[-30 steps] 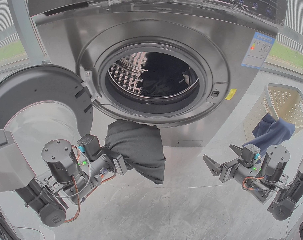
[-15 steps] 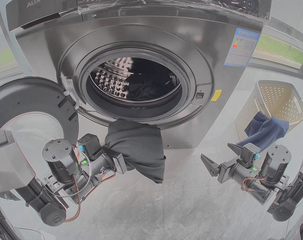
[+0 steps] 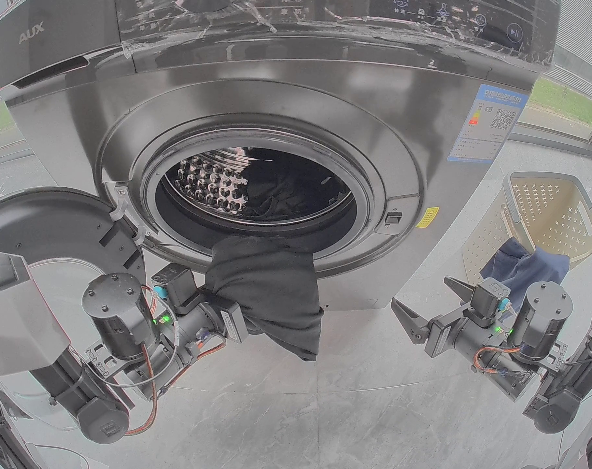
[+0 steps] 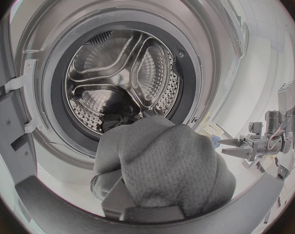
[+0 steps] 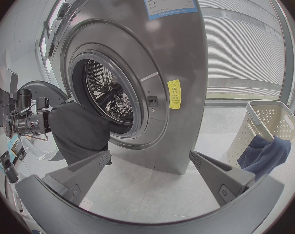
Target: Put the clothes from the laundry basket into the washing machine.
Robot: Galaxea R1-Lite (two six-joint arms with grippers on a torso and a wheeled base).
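closer looms the silver front-loading washing machine (image 3: 374, 118), by camera shift. left gripper (image 3: 240, 314) pinches a bunched dark grey garment (image 3: 270, 291) at the drum mouth (image 3: 257, 187)'s lower rim; the opening lies ahead and above. right gripper (image 3: 422, 293) hangs spread, empty, near blue cloth (image 3: 527, 268) draped over the cream laundry basket (image 3: 550, 177).

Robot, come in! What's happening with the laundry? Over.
Left gripper shut on dark garment, before washer mouth. Right gripper open, holding nothing. Blue garment draped over basket rim. Door open wide.
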